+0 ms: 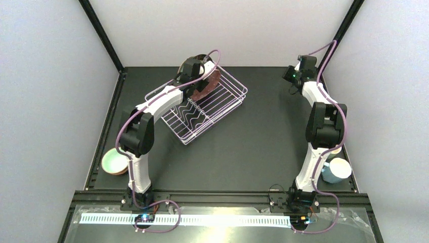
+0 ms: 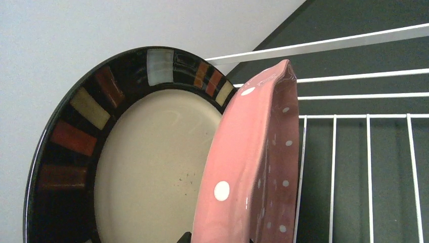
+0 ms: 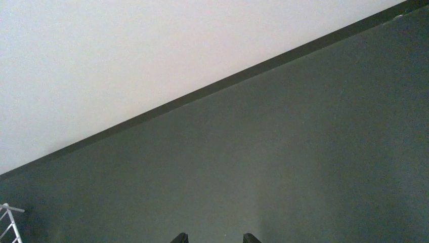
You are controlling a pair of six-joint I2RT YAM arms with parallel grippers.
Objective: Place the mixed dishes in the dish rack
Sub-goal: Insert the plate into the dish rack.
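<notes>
The white wire dish rack [image 1: 238, 98] stands askew at the far middle of the dark mat. My left gripper [image 1: 200, 76] hangs over its far corner, shut on the rim of a pink speckled plate [image 2: 248, 167] that stands on edge. Only the left gripper's [image 2: 217, 239] fingertips show, either side of that rim. Close behind the pink plate [image 1: 212, 81] stands a cream plate with a dark rim of coloured blocks [image 2: 152, 162]. The rack's wires [image 2: 368, 152] run to the right of both. My right gripper [image 3: 214, 239] is open over bare mat at the far right [image 1: 295, 76].
A mint bowl with a reddish outside [image 1: 115, 162] sits at the mat's near left edge. A light blue mug [image 1: 335, 169] stands near the right arm's base. A corner of the rack [image 3: 7, 217] shows at the right wrist view's lower left.
</notes>
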